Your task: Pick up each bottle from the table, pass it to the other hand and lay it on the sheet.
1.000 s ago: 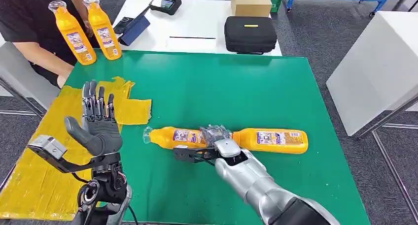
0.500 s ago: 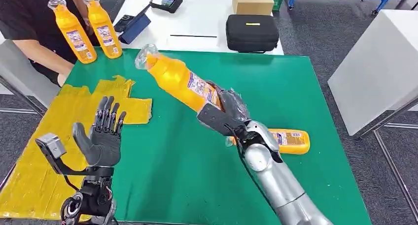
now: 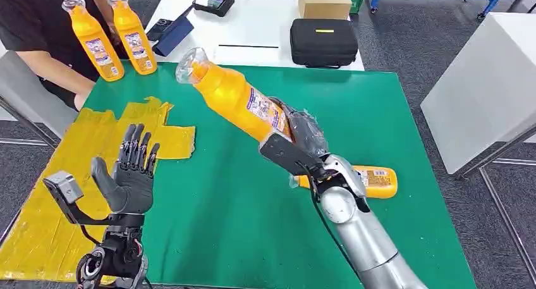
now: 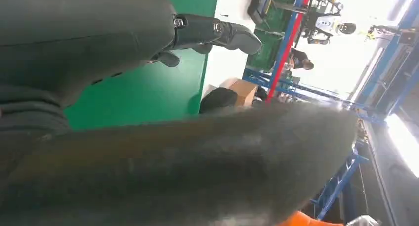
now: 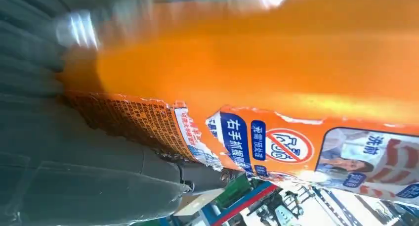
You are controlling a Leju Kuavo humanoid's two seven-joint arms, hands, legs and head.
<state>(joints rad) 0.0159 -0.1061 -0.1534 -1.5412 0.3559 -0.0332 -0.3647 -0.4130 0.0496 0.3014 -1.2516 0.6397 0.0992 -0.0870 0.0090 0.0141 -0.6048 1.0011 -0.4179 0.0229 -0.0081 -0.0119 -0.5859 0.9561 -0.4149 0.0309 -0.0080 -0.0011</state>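
My right hand (image 3: 297,143) grips an orange bottle (image 3: 234,96) by its lower end and holds it tilted above the green table (image 3: 227,226), its clear cap toward the far left. The bottle's label and orange body (image 5: 276,72) sit close against that hand in the right wrist view. A second orange bottle (image 3: 376,180) lies on the table behind my right forearm. My left hand (image 3: 131,175) is raised over the table's left edge, fingers spread and empty, its fingers (image 4: 212,30) seen close up. The yellow sheet (image 3: 44,226) covers the table's left side.
Two more orange bottles (image 3: 93,41) (image 3: 133,35) stand upright at the far left corner, where a person in black (image 3: 38,30) sits. A white table behind holds a black case (image 3: 323,42), a cardboard box (image 3: 323,1) and a dark tablet (image 3: 170,36).
My right hand has lifted one bottle off the table and swung it up, cap toward the far left. My left hand dropped slightly and stays empty.
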